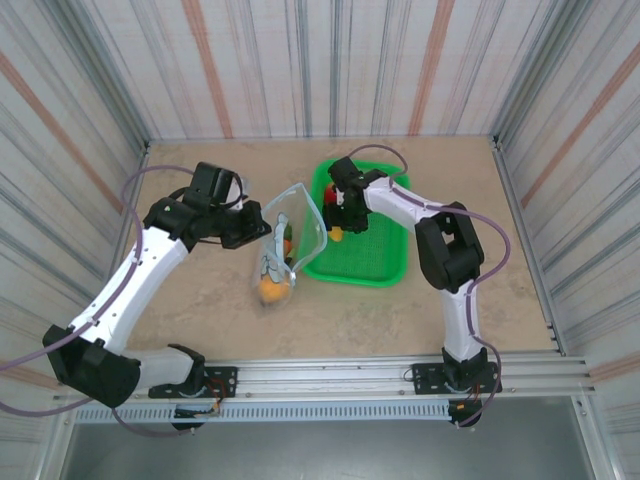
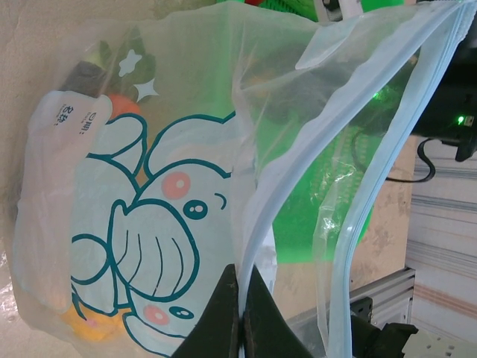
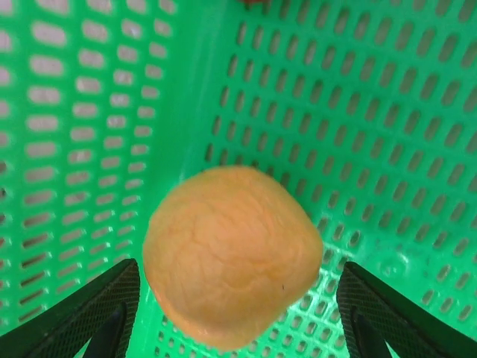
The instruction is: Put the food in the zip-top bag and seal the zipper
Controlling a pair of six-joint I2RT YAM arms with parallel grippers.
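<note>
Left gripper clamped on zip-top bag mouth edge, left of green basket. Right gripper released, fingers wide apart either side of orange in basket.

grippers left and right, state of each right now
Left gripper: shut on the mouth edge of the clear cartoon-print plastic zip-top bag.
Right gripper: open, straddling the round orange toy fruit in the green mesh basket, not gripping it.

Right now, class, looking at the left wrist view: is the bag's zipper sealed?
No: the two strips of the zipper stand well apart, so the bag gapes open.
</note>
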